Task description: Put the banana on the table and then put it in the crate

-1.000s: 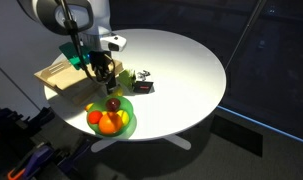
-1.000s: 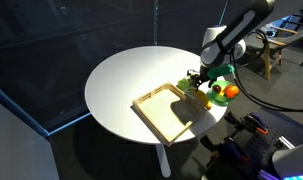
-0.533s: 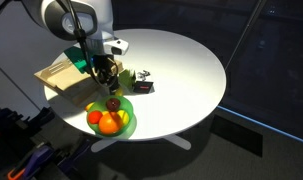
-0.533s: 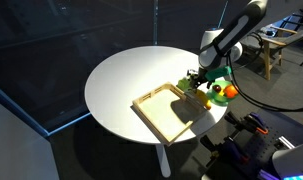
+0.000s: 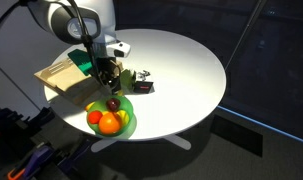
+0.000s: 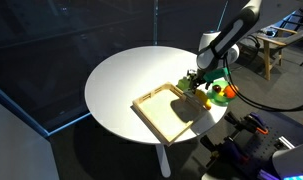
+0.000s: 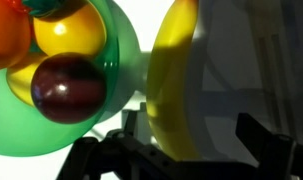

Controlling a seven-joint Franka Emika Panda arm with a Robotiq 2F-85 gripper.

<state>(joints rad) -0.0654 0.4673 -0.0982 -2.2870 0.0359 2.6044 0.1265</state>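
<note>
The jaws are seen from the wrist view standing open, and the banana (image 7: 176,70) is caught right between them. It is not gripped: a clear gap of white table (image 7: 226,80) is shown between the banana and one jaw, while the other jaw is seen close against the banana's opposite flank; whether contact is made there cannot be told.

The banana is laid lengthwise, running straight out ahead of the jaws on the table. Just beside the jaws, on the side of the nearer jaw, the green plate (image 7: 116,50) is seen, its rim nearly touching the banana. On the plate a dark red round fruit (image 7: 66,88) is held nearest the jaws, with a yellow fruit (image 7: 66,30) beyond it and an orange one (image 7: 6,30) farther off.

In both exterior views the jaws are lowered close to the table (image 5: 191,70) (image 6: 121,80), between the crate (image 5: 61,72) (image 6: 171,110) and the plate (image 5: 126,122) (image 6: 231,92). A small dark object (image 5: 143,82) is seen on the table near the jaws, on the side away from the crate. The banana itself can be made out there.
</note>
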